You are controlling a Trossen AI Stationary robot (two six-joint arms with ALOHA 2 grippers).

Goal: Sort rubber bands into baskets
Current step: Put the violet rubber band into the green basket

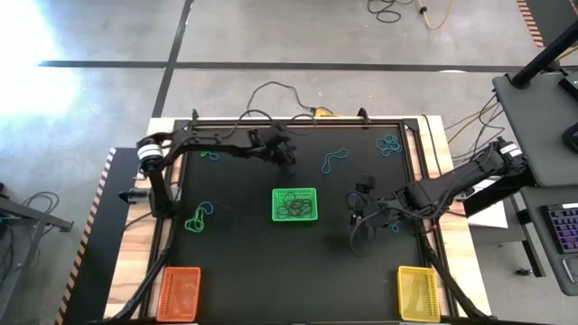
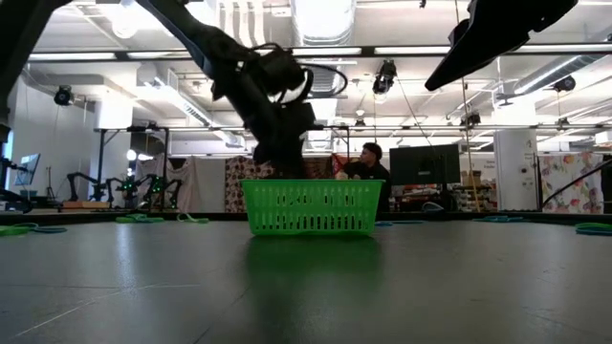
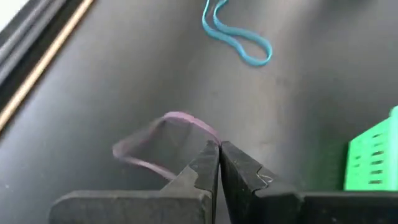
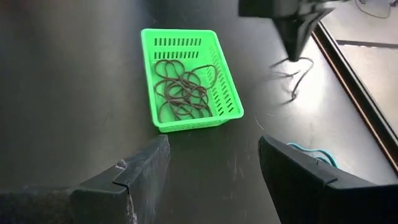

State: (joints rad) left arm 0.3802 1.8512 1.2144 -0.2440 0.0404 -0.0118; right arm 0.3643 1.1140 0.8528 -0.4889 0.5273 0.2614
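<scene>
Beyond the green basket (image 1: 294,204), the left gripper (image 3: 219,148) pinches a seemingly pinkish band (image 3: 163,138); right gripper (image 4: 214,163) gapes.

Black table (image 1: 253,262) with baskets (image 1: 294,205), bands (image 1: 200,218)

A grey concrete floor (image 1: 298,36) with dark taped lines surrounds the table, with cables (image 1: 397,11) coiled on it. Across the table, fluorescent strip lights (image 2: 325,50) hang under an open ceiling. A person (image 2: 368,164) sits beside a dark monitor (image 2: 421,172) among workshop clutter.
</scene>
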